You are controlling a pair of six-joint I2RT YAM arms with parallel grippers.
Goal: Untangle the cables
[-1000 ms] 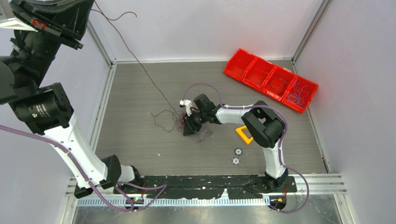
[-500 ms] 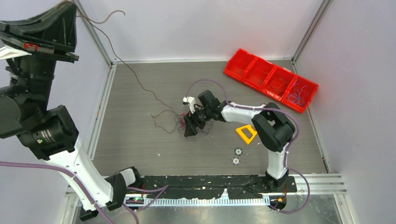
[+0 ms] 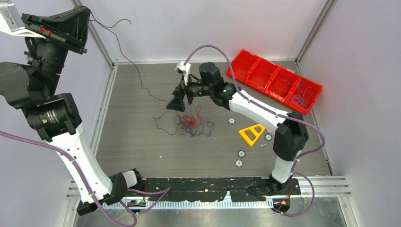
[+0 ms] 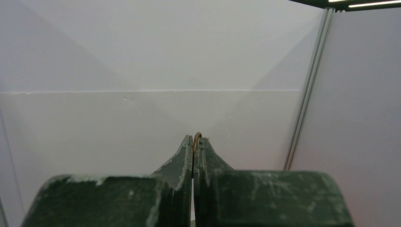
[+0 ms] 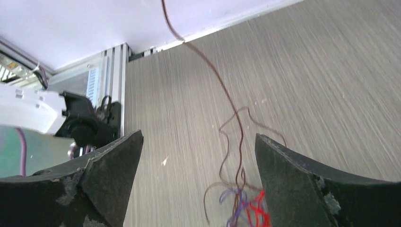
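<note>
The cables form a small clump (image 3: 189, 124) of red, purple and dark wires on the table's middle. One long brown wire (image 3: 142, 78) runs from the clump up to my left gripper (image 3: 85, 16), raised high at the back left. That gripper (image 4: 195, 138) is shut on the brown wire (image 4: 197, 135), which loops over its tips. My right gripper (image 3: 179, 98) hangs open above the table, just behind the clump, with nothing between its fingers. In the right wrist view the gripper (image 5: 198, 136) is wide open, with the brown wire (image 5: 239, 142) and the clump (image 5: 246, 205) on the table below.
A red tray (image 3: 246, 60) with compartments, some holding wires, lies at the back right. A yellow triangle (image 3: 251, 134) and several small round discs (image 3: 239, 163) lie right of the clump. Walls enclose the table on three sides.
My right gripper has opened, let go of the clump and risen toward the back. The clump now lies uncovered. The left arm shifted slightly, still holding the brown wire.
</note>
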